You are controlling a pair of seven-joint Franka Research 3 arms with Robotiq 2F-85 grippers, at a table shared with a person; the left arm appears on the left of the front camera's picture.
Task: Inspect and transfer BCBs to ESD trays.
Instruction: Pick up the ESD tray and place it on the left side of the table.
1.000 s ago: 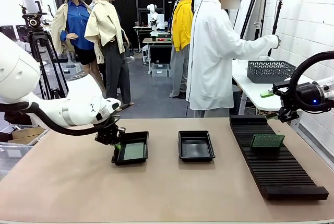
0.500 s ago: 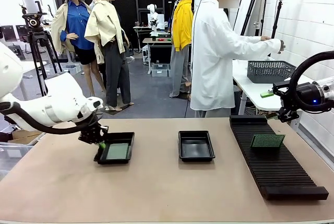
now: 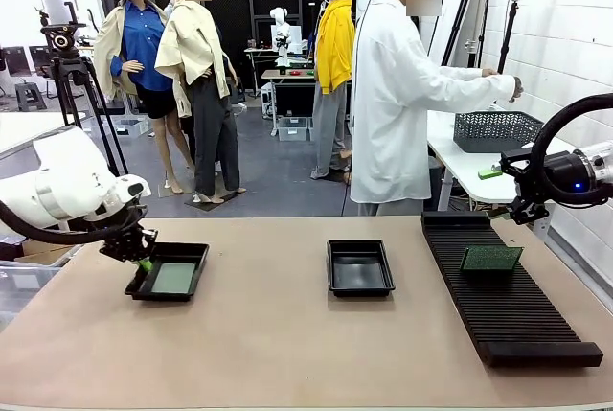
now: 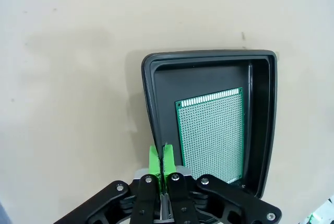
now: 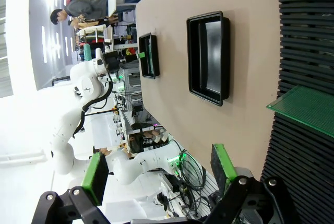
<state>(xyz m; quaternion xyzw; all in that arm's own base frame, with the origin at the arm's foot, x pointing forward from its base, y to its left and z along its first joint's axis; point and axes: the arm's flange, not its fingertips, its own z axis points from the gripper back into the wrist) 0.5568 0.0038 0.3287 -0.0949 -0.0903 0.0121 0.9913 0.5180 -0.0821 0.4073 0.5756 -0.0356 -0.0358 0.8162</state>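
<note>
Tan table [image 3: 287, 353]: left gripper [image 4: 159, 153] pinched shut on tray [image 4: 209, 58] rim, BCB [image 4: 211, 130] lying flat inside. Right gripper [image 5: 156, 155] gapes, empty. You should treat the BCB as light, thin, stiff, probably brittle; hold it by its edges only.

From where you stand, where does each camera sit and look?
Front: from the robot's side, looking across the table at the person; left arm, right arm show.
Left wrist: down past the left gripper, shut on the ESD tray rim; BCB inside.
Right wrist: sideways, past the open right gripper, across the table toward the left arm.
Shared: all show that tray.
</note>
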